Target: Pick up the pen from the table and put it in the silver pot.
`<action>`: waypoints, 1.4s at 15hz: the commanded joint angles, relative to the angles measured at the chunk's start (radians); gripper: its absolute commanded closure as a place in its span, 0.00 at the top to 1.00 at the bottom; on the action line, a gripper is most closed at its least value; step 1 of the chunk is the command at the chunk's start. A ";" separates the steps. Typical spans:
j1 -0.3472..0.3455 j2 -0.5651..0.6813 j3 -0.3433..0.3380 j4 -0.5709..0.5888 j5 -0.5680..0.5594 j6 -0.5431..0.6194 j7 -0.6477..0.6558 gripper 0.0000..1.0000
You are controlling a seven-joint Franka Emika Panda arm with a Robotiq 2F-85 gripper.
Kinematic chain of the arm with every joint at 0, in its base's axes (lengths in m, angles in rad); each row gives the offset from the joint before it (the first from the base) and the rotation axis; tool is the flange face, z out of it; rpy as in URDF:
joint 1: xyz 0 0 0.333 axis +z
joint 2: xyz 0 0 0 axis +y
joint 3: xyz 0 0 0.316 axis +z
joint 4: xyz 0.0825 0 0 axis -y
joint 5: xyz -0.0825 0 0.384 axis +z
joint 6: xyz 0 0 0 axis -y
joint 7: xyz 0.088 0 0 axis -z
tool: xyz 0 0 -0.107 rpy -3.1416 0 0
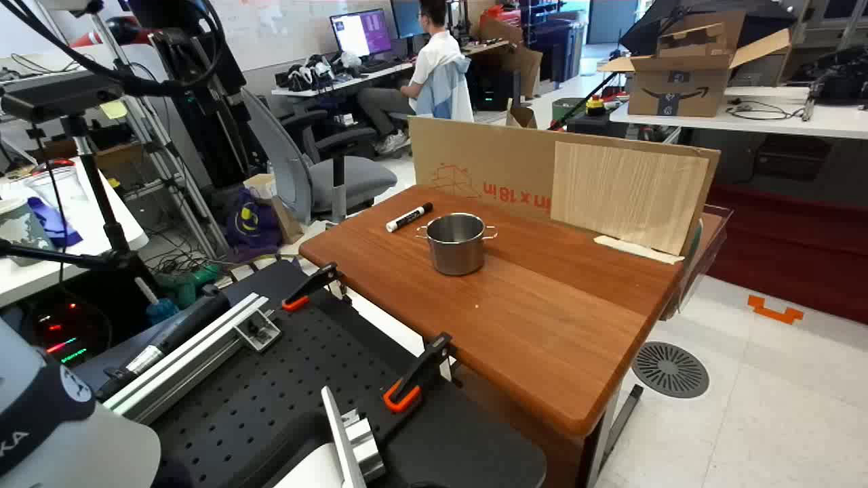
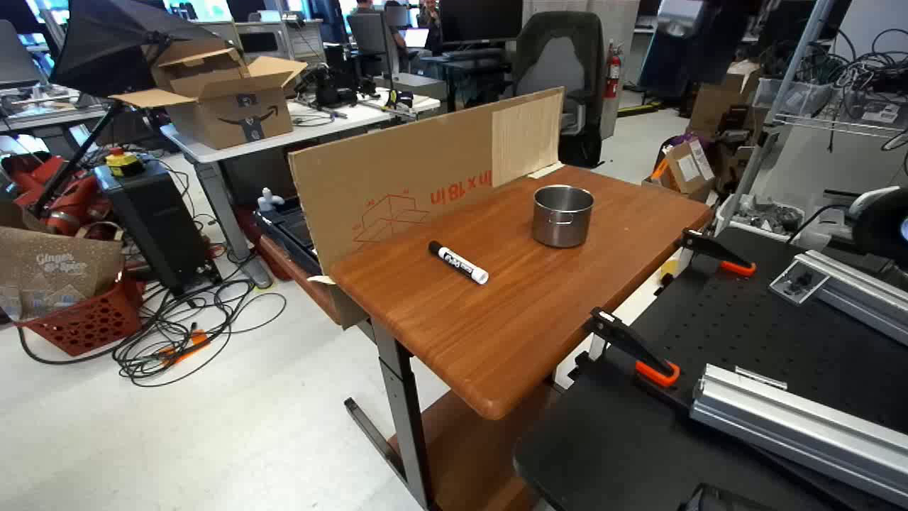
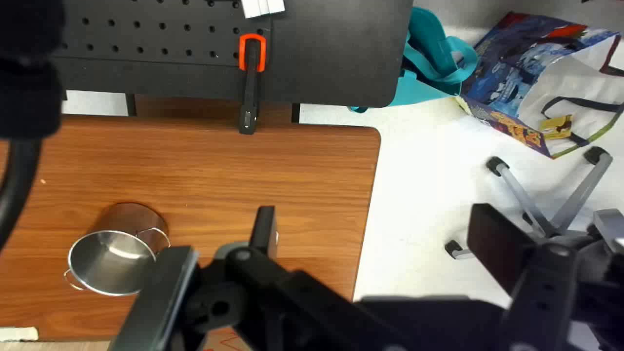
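– how is the hand (image 3: 374,229) seen?
– in the wrist view its two fingers (image 3: 265,229) are spread wide apart, and the edge of the tabletop (image 3: 302,170) and pale floor (image 3: 414,195) are seen in the space between them.
– where is the pen (image 1: 409,217) to be found?
– in both exterior views it is seen laid flat on the tabletop, apart from the silver pot (image 1: 458,251) but near it. a white barrel and a black cap can be made out.
– and in the wrist view?
– there it cannot be made out for certain.
– is the silver pot tipped?
– it is stood upright, and its shiny inside is shown in the wrist view.
– what is seen farther out?
– a cardboard panel (image 1: 475,152) is stood along one long side of the tabletop, with a wood-grained sheet (image 1: 627,196) set against it. along the opposite side a black perforated board (image 1: 271,386) is placed, and the gap to the tabletop is bridged by two orange-and-black clamps (image 1: 428,362).
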 commanded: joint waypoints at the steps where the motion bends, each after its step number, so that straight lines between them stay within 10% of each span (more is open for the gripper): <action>1: 0.006 0.001 -0.007 0.001 -0.006 -0.002 0.004 1.00; 21: -0.102 0.226 -0.016 0.042 -0.103 0.191 0.002 1.00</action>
